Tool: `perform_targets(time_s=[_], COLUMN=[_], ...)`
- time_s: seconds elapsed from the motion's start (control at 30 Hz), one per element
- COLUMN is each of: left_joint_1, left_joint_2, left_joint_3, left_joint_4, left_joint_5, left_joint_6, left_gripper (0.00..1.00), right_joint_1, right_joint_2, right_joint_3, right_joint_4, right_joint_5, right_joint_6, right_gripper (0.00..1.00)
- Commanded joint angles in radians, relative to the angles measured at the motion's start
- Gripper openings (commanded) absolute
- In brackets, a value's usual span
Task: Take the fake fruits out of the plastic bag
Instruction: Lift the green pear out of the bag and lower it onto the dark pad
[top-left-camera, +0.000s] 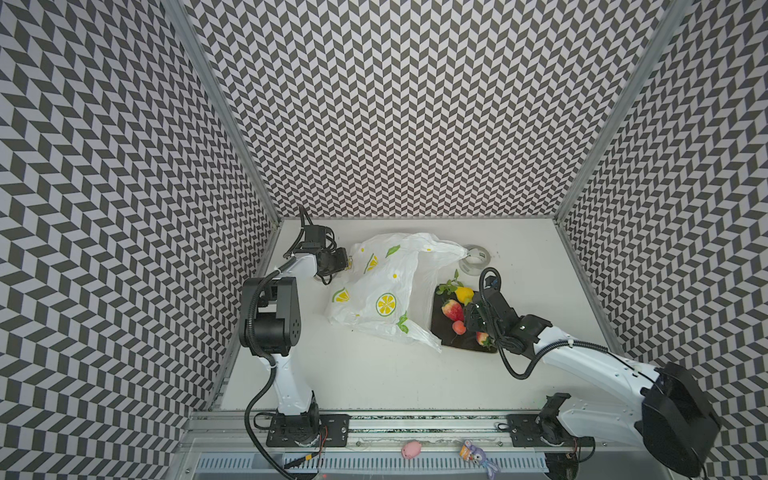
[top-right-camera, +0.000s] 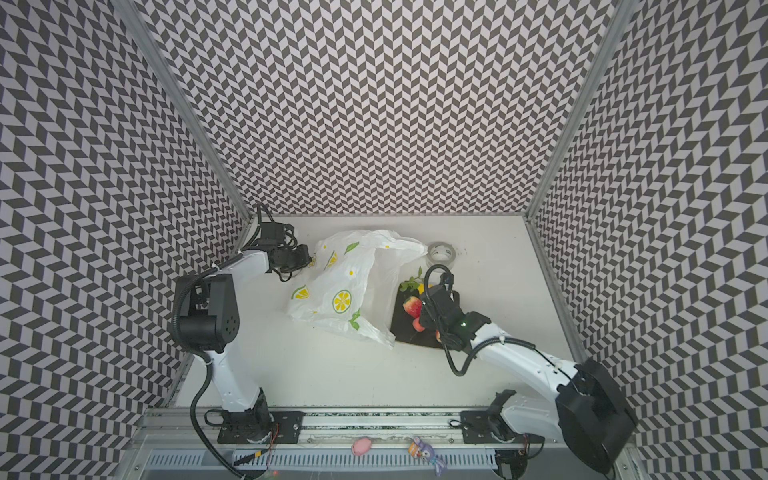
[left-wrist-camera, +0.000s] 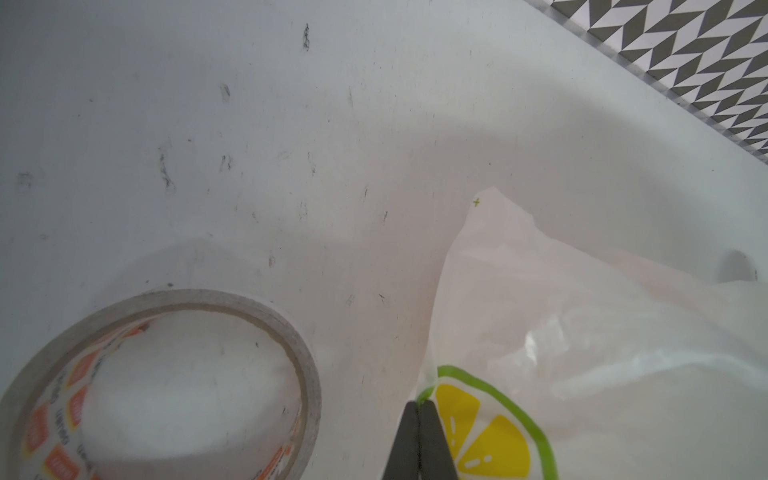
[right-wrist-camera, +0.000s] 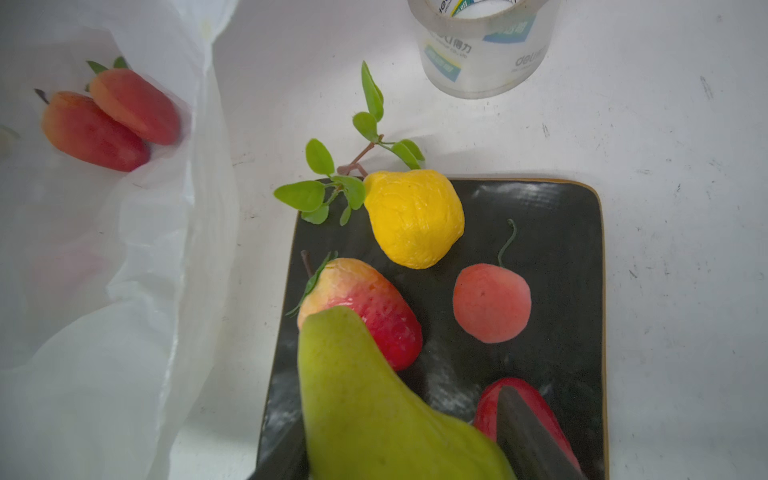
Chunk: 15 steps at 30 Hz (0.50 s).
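Firstly, in both top views: my left pincer (top-left-camera: 345, 262) is clenched on the plastic bag (top-left-camera: 374, 286) at its ten o'clock edge, evidently to anchor it; the dark tray (top-left-camera: 465, 347) lies at its four o'clock. Left wrist view: the tips pinch the film beside a printed lemon slice (left-wrist-camera: 486, 436). Right wrist view: my right pincer (right-wrist-camera: 405, 444) grasps a green fruit (right-wrist-camera: 365, 395) over the tray, where a lemon (right-wrist-camera: 415, 218) and strawberry (right-wrist-camera: 365, 307) lie; two red fruits (right-wrist-camera: 108, 120) lie inside the bag, not yet extracted.

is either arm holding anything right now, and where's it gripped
Left gripper pinches the plastic bag at its edge beside a printed lemon slice. Right gripper holds a green pear by its wide end, over the dark tray.
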Motion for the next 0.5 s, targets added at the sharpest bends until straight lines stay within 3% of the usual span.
perform_targets(time_s=[0.0,0.13,0.27,0.47], left_joint_1=[0.006,0.005,0.006,0.005], left_joint_2=[-0.027,-0.028,-0.027,-0.030], left_joint_3=[0.001,0.003,0.004,0.011], left_joint_4=[0.007,0.001,0.001,-0.007], left_joint_5=[0.004,0.002,0.002,-0.013], left_joint_6=[0.023,0.025,0.024,0.028], left_gripper=[0.00,0.00,0.00,0.00], right_joint_1=[-0.013,-0.020,-0.021,-0.023], right_joint_2=[0.041,0.090,0.139,0.089], right_joint_3=[-0.018,-0.009,0.023,0.031], right_joint_4=[0.120,0.127,0.083,0.059], right_joint_5=[-0.001,-0.006,-0.017,-0.018], right_joint_6=[-0.024,-0.040,-0.051,-0.042], right_gripper=[0.51,0.54,0.67,0.77])
